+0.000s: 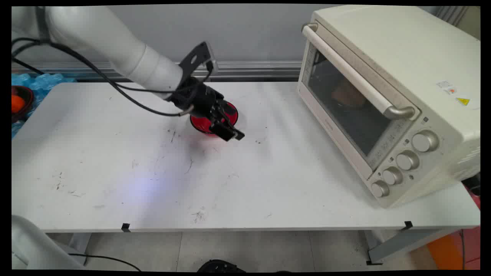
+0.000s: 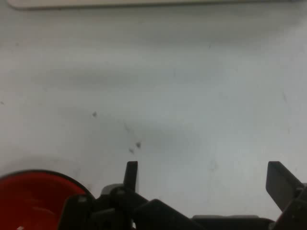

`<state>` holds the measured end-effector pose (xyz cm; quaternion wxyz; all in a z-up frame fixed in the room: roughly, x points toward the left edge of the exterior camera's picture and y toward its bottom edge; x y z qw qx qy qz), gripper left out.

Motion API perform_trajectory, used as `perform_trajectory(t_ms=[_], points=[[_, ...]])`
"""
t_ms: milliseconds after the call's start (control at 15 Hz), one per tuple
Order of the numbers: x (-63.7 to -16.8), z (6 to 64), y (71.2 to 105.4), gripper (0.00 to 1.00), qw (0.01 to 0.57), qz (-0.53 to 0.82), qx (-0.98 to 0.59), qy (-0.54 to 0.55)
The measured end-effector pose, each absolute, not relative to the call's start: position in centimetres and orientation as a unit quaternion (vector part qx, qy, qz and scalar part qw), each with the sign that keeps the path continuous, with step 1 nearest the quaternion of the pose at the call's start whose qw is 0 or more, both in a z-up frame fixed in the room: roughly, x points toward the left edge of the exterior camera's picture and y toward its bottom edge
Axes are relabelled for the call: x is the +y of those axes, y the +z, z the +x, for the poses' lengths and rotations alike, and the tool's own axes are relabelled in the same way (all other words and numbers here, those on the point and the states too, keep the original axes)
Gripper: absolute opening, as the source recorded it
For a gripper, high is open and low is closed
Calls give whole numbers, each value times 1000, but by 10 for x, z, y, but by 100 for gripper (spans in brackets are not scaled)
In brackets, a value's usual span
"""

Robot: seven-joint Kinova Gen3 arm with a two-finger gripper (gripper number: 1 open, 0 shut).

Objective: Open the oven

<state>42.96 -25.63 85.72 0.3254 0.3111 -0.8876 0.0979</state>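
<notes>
- At the far left edge of the main view, off the table, a dark bowl with something orange in it (image 1: 18,102) sits among blue plastic wrapping (image 1: 42,81). Both are well apart from the arm.
- The white table (image 1: 115,184) is scuffed with dark marks, and the arm reaches in from the upper left with black cables (image 1: 115,86) hanging beneath it.
- The gripper (image 1: 229,135) hangs over the near right rim of a red bowl (image 1: 209,124), which stands near the table's middle, toward the back. Whether any part touches the bowl cannot be told.
- In the hand view the two fingers (image 2: 131,173) stand wide apart with only bare table between them, and the red bowl (image 2: 33,196) lies at the lower left, outside the gap.
- Judged risk: with the bowl off to one side of the open fingers, a descent or a closing here would catch nothing, or a finger could strike the rim and tip or slide the bowl.
- Judged risk: the slack cables hang near the bowl and could drag across it if the arm swings.
- At the right stands a cream toaster oven (image 1: 387,99), its door shut by the long handle (image 1: 353,73), well apart from the gripper. A wide sweep to the right could knock it.
</notes>
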Motion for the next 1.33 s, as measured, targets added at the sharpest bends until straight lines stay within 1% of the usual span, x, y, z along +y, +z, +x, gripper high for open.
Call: perform_trajectory(t_ms=[133,400,867,1133,1333], points=[[-257,430,879,100,331,316,-883,104],[-260,430,907,100,337,322,-878,113],[-269,427,967,100,357,327,-866,125],[-278,419,993,100,373,329,-858,126],[-285,412,1005,100,382,331,-854,126]])
